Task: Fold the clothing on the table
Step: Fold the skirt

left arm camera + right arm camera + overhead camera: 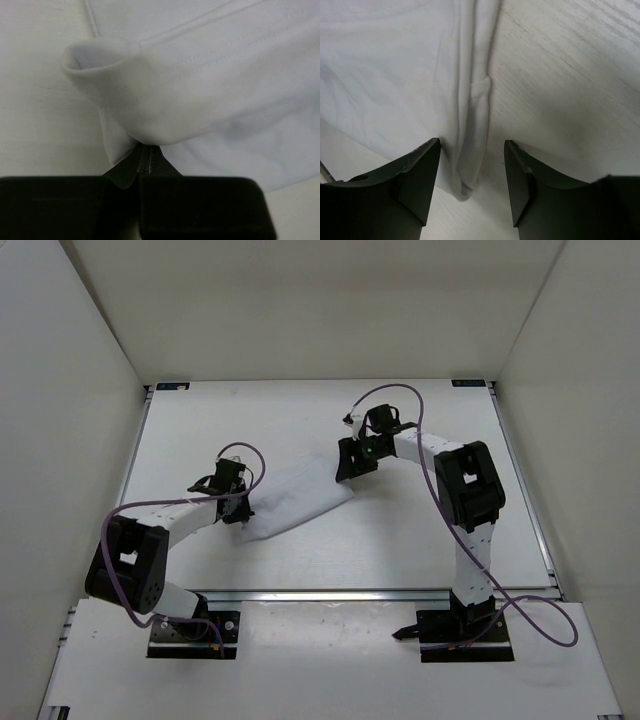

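**One end pinched, the other just straddled**

Top view first. The clothing [300,502] lies as a slanted white strip around the middle of the table [400,550], between the two arms. The left gripper [240,512] sits at its lower-left end and the right gripper [350,470] at its upper-right end. From up here both are small and dark, so I can't tell how the jaws stand.

Left wrist view clears that up. The left gripper [145,165] is clamped on the clothing [215,85] — the two dark fingers [200,205] meet with a fold of fabric pinched at their tips. Above the pinch the cloth bulges into a rounded loop that's open at its left end. A stitched seam [220,52] runs across the flat fabric further up. Bare table [35,130] shows on the left.

Right wrist view: the right gripper [472,147] has its jaws apart and isn't holding anything. A thick rolled edge of the clothing [390,70] runs down between the fingers [415,180], closer to the left one, and reaches well past the tips — there's a gap on both sides. The rest of the fabric spreads off to the left. On the right there's only grainy white table [570,75].
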